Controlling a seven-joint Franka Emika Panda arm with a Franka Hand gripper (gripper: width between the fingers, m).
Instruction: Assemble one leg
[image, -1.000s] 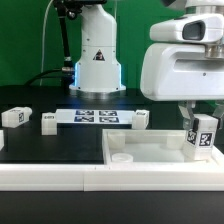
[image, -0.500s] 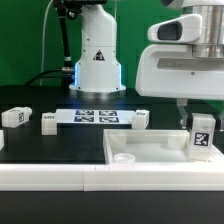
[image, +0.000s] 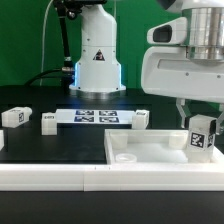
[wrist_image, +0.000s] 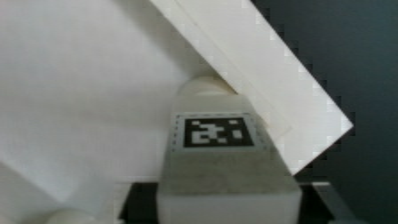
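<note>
My gripper (image: 200, 112) is shut on a leg (image: 201, 137), a short white post with a black-and-white tag, and holds it upright over the near right corner of the large white panel (image: 140, 146). In the wrist view the leg (wrist_image: 217, 140) fills the middle between my dark fingers (wrist_image: 317, 200), with the panel (wrist_image: 89, 110) behind it and its raised rim (wrist_image: 267, 70) running diagonally. A round socket (image: 122, 157) shows at the panel's near left corner. Three more legs lie on the table: one (image: 14, 117) at the exterior view's far left, one (image: 47, 122) beside it, one (image: 141, 119) right of the marker board.
The marker board (image: 97, 116) lies flat at the back centre. The robot's white base (image: 97, 60) stands behind it. A white ledge (image: 60, 178) runs along the front edge of the table.
The gripper with the leg has turned a good way in place over the panel's corner. The leg has stayed nearly upright.
</note>
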